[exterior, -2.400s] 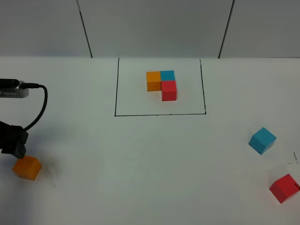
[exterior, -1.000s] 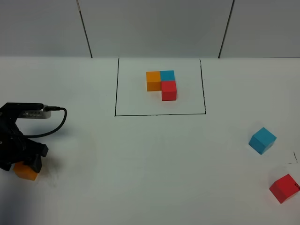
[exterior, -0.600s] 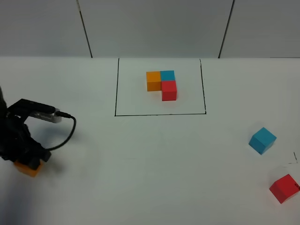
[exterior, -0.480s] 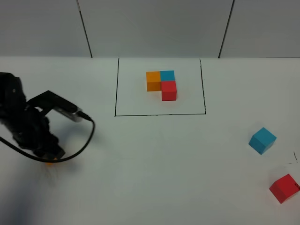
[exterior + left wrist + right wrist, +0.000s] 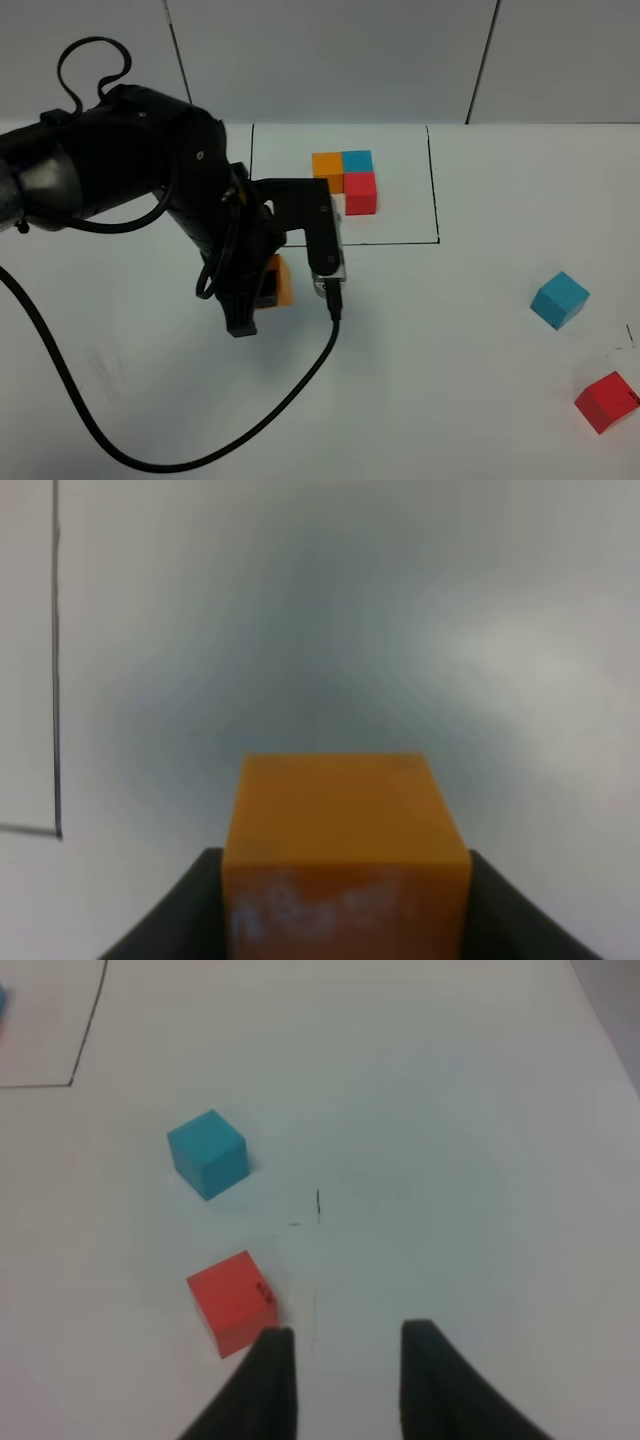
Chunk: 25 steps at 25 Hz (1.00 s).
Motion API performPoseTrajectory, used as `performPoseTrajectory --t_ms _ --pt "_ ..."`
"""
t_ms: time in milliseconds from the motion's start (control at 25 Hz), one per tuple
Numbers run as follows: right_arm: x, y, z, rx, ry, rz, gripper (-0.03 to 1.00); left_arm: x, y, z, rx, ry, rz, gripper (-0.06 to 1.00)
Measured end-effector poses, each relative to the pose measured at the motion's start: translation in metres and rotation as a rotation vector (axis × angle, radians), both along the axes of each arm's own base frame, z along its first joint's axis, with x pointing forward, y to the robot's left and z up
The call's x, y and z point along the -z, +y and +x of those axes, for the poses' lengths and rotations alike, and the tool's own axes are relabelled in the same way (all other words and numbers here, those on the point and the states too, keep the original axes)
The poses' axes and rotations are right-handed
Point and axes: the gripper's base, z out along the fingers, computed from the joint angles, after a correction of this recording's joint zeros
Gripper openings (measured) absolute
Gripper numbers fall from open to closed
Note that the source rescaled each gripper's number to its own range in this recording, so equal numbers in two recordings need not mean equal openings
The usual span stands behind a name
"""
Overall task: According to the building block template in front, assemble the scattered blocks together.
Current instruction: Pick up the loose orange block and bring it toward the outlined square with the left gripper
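The template, an orange, blue and red L trio [image 5: 346, 176], sits inside a thin black drawn rectangle [image 5: 432, 180] at the back middle. My left gripper [image 5: 262, 288] is shut on the loose orange cube [image 5: 283, 280] and holds it just in front of the rectangle's front left part. In the left wrist view the orange cube [image 5: 345, 840] sits between the two dark fingers [image 5: 175, 915]. The loose light blue cube [image 5: 560, 299] and the red cube [image 5: 607, 401] lie at the right. My right gripper [image 5: 345, 1380] is open, away from both the red cube [image 5: 232, 1302] and the blue one [image 5: 207, 1152].
My left arm and its black cable [image 5: 300, 385] sweep across the left and middle of the white table. The arm covers part of the rectangle's left side and front line. A corner of the drawn line shows in the left wrist view [image 5: 56, 680].
My left gripper closed on the orange cube at the far left and carried it right and toward the back, up to the front of the rectangle. The blue and red cubes have not moved.
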Motion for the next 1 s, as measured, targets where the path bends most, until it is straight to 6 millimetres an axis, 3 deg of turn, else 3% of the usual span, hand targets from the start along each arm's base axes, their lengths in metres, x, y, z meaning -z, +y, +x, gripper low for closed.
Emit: performPoseTrajectory --t_ms 240,680,1000 --pt "0.0 0.0 0.0 0.0 0.0 0.0 0.0 -0.001 -0.027 0.014 0.047 0.091 0.016 0.0" --pt "0.0 0.0 0.0 0.0 0.0 0.0 0.0 0.064 -0.041 0.031 0.086 0.14 0.135 0.01" --pt "0.0 0.0 0.0 0.0 -0.001 0.0 0.0 0.087 -0.057 0.033 0.134 0.094 0.133 0.01"
